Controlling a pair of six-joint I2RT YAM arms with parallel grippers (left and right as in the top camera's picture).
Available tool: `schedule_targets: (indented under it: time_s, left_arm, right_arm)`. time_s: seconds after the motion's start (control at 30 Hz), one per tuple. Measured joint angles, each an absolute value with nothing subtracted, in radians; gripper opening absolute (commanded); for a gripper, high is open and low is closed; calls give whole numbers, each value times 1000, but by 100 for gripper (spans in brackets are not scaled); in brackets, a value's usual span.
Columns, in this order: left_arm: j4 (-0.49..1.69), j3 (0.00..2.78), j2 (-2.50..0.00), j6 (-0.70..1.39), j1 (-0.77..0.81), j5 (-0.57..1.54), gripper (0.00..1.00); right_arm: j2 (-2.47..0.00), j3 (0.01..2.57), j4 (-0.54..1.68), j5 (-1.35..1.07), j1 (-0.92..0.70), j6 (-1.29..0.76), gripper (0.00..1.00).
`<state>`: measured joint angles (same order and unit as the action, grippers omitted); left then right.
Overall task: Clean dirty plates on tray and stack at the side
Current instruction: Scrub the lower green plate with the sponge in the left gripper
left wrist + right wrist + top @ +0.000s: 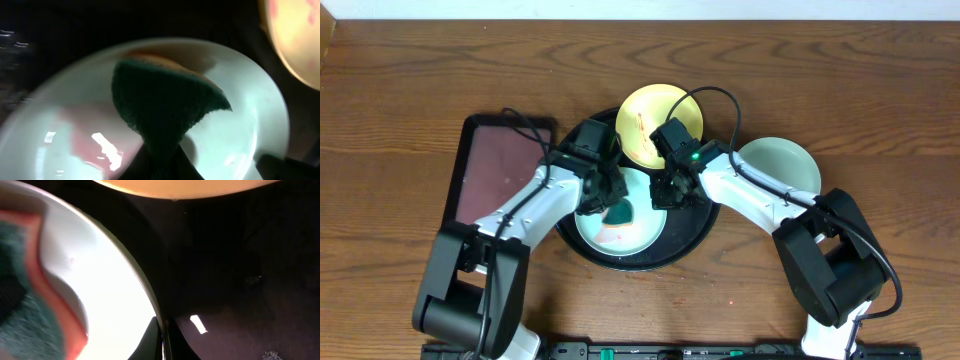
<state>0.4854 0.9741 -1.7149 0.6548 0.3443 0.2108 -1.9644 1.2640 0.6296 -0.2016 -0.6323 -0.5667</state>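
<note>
A pale turquoise plate (pixel 632 235) with red smears lies on the round black tray (pixel 692 240). My left gripper (pixel 603 198) is shut on a green and orange sponge (pixel 621 211) pressed on this plate; the sponge fills the left wrist view (pixel 160 105) over the plate (pixel 240 120). My right gripper (pixel 667 192) is shut on the plate's right rim (pixel 150 300), over the tray (pixel 225 280). A pale yellow plate (pixel 645 118) with red smears sits at the tray's far edge. A second turquoise plate (pixel 782 165) lies on the table to the right.
A rectangular maroon tray with a black rim (pixel 492 170) lies at the left on the brown wooden table (pixel 410 80). Both arms cross over the round tray from the front. Black cables loop above the yellow plate.
</note>
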Motion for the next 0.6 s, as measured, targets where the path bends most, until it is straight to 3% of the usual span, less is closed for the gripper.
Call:
schedule_targets:
  time_s: [0.3,0.6]
  left_arm:
    - [677,984,-1709,596,297,147,7]
    - [658,983,-1709,427,368,264,8]
  right_arm:
    - [-1964,1264,630,-202,-632,-567,1]
    - [-1964,1264,629,-201,-632,-567,1]
